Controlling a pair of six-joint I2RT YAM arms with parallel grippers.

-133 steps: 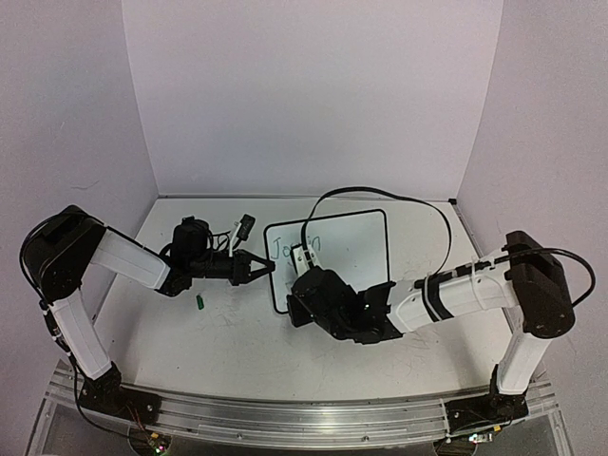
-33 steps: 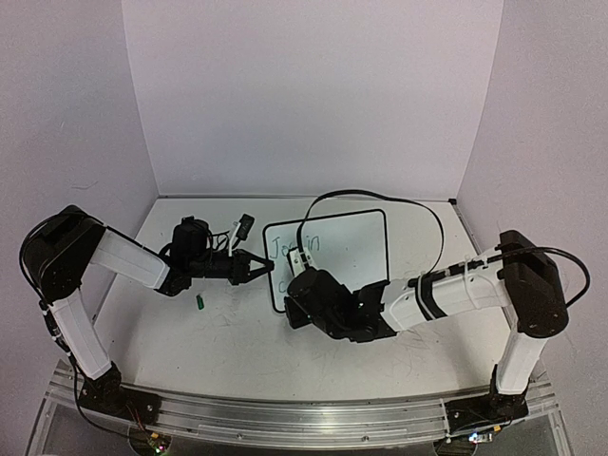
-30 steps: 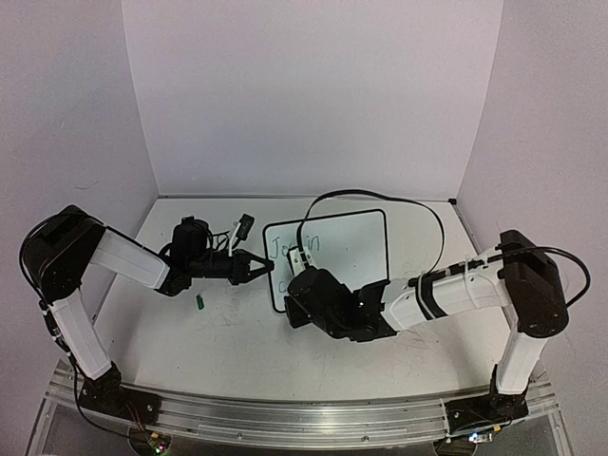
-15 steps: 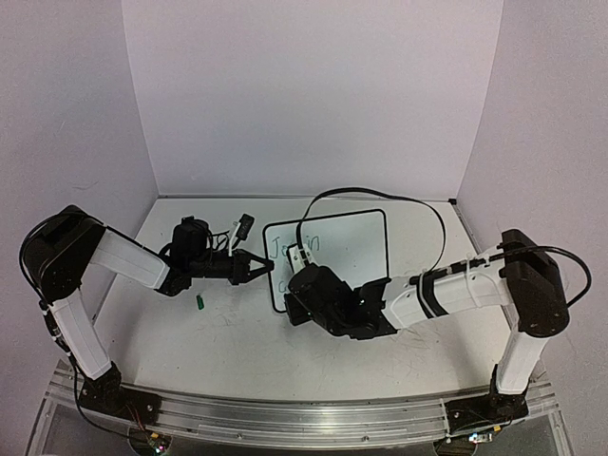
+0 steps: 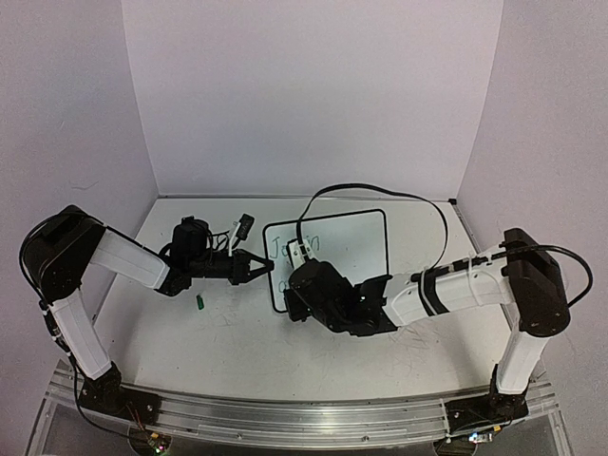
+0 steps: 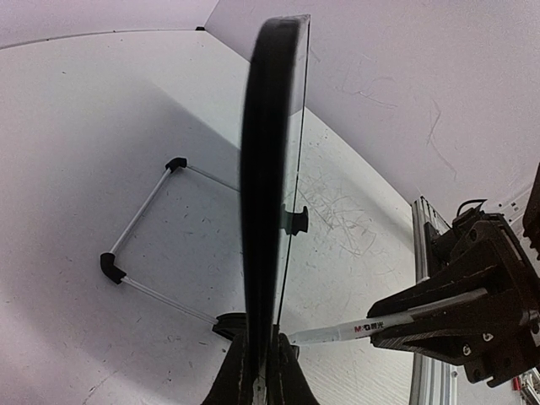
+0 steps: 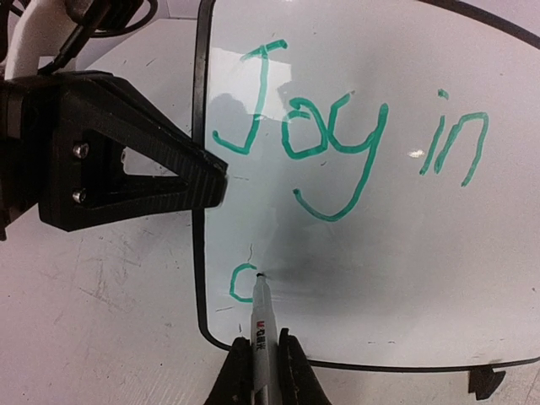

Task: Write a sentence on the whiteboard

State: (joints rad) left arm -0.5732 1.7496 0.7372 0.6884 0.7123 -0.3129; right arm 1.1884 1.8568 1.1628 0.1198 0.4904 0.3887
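The whiteboard [image 5: 351,237] stands tilted at mid table, with a black border. My left gripper [image 5: 266,269] is shut on its left edge; the left wrist view shows the board edge-on [image 6: 266,169] between the fingers [image 6: 261,371]. My right gripper [image 7: 257,348] is shut on a white marker [image 7: 257,316], whose tip touches the board's lower left. The sentence [image 7: 337,143] reads "Joy in" in green on the top line. A green open curve like a "c" [image 7: 239,283] sits under it, beside the tip. In the top view the right gripper [image 5: 302,274] is at the board's lower left.
A small green marker cap [image 5: 200,302] lies on the table left of the board. A black cable [image 5: 380,193] loops over the board's top. The board's wire stand [image 6: 143,219] and a clip foot [image 7: 483,381] rest on the table. Walls close in behind and at both sides.
A green curved stroke has appeared on the second line since the oldest frame. My right wrist has shifted slightly up and left. The left arm has not moved.
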